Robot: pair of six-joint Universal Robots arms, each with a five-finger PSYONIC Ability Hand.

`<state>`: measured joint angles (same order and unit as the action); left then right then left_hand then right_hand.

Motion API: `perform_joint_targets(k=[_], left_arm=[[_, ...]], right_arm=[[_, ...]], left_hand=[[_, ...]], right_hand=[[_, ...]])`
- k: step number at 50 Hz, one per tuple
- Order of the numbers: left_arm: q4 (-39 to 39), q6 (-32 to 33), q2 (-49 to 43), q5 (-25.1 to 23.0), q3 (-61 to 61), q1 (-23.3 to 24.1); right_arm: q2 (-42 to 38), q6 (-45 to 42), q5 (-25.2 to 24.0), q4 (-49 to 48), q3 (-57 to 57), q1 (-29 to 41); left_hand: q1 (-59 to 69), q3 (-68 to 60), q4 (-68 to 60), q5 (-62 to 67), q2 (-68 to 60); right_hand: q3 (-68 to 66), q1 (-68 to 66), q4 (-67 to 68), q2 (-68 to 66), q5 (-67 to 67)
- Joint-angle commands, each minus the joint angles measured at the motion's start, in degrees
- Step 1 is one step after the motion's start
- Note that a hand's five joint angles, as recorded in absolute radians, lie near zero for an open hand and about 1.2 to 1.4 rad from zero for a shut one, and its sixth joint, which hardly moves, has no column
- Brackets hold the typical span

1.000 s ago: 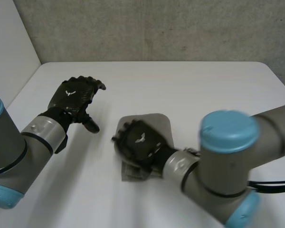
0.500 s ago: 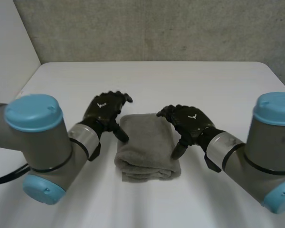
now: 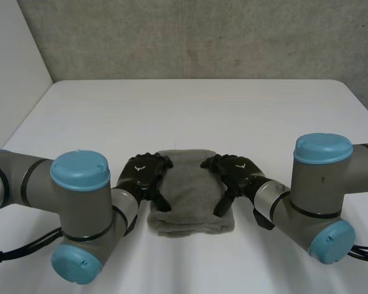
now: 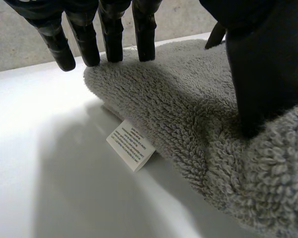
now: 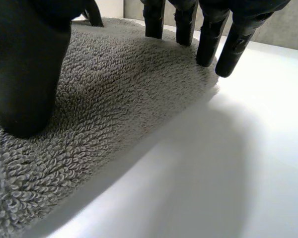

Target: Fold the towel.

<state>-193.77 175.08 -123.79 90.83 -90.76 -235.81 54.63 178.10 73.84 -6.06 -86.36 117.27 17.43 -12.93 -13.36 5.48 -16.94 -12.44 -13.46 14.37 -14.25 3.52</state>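
Left hand (image 3: 144, 173) first: its thumb (image 4: 265, 74) presses down into the pile of the folded grey terry towel (image 3: 189, 190). Beyond the thumb, its fingers (image 4: 111, 34) reach out nearly straight, tips resting along the towel's rounded edge. That's a relaxed, spread hand lying on the cloth, with nothing curled round it. Below those fingers a small white care label (image 4: 130, 146) pokes out from under the fold onto the white worktop (image 3: 190, 116); its print is too small to read.

Over to the right hand (image 3: 238, 169), and it's the mirror picture: thumb (image 5: 25, 64) planted on the towel's top, fingers (image 5: 208, 39) extended straight past it, tips touching down at the towel's opposite edge. Again it is spread and resting, not gripping.

Both palms are cut off in the wrist views, and the towel's underside is hidden.

Both arms sit low, elbows bent, left arm (image 3: 80, 208) and right arm (image 3: 319, 184) angling inward, so the hands flank the towel between them. Beyond the fingertips is bare worktop.
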Motion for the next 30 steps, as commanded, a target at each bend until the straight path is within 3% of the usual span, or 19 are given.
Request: perform_joint_targets(k=[1, 6, 12, 18, 22, 30], left_arm=[[0.50, -0.01, 4.24, 1.97, 0.58, -0.69], [2.78, -0.09, 11.79, 2.51, 1.54, -2.18], [6.13, -0.18, 18.41, 2.42, 4.36, -4.74], [17.02, -0.88, 21.40, 2.51, 9.72, -7.20], [21.94, -0.97, 21.84, 2.77, 11.83, -8.34], [22.21, -0.89, 22.27, 2.77, 11.92, -9.40]], right_arm=[[5.57, -0.12, 0.51, 0.52, -0.47, -0.11], [13.48, -0.03, 1.92, 0.96, -0.56, -1.25], [21.29, 0.23, 8.23, 0.96, 1.28, -4.23], [24.90, -0.56, 14.83, 2.53, 3.04, -5.46], [26.58, -0.74, 15.89, 4.12, 3.22, -7.31], [28.07, -0.74, 14.05, 6.23, 4.27, -8.81]], left_hand=[[-3.34, 2.93, 3.36, -1.40, 2.85], [-5.86, 2.93, 3.36, -3.92, 5.38], [-6.04, 2.93, 3.36, -4.09, 5.55], [-6.20, 2.93, 3.36, -4.26, 5.72], [-6.20, 2.93, 3.36, -4.26, 5.72], [-6.20, 2.93, 3.36, -4.26, 5.72]], right_hand=[[2.44, 3.46, -4.37, 4.25, -3.52], [2.44, 3.46, -4.37, 4.25, -3.52], [2.44, 3.46, -4.37, 4.25, -3.52], [2.44, 3.46, -4.37, 4.25, -3.52], [2.44, 3.46, -4.37, 4.25, -3.52], [2.44, 3.46, -4.37, 4.25, -3.52]])
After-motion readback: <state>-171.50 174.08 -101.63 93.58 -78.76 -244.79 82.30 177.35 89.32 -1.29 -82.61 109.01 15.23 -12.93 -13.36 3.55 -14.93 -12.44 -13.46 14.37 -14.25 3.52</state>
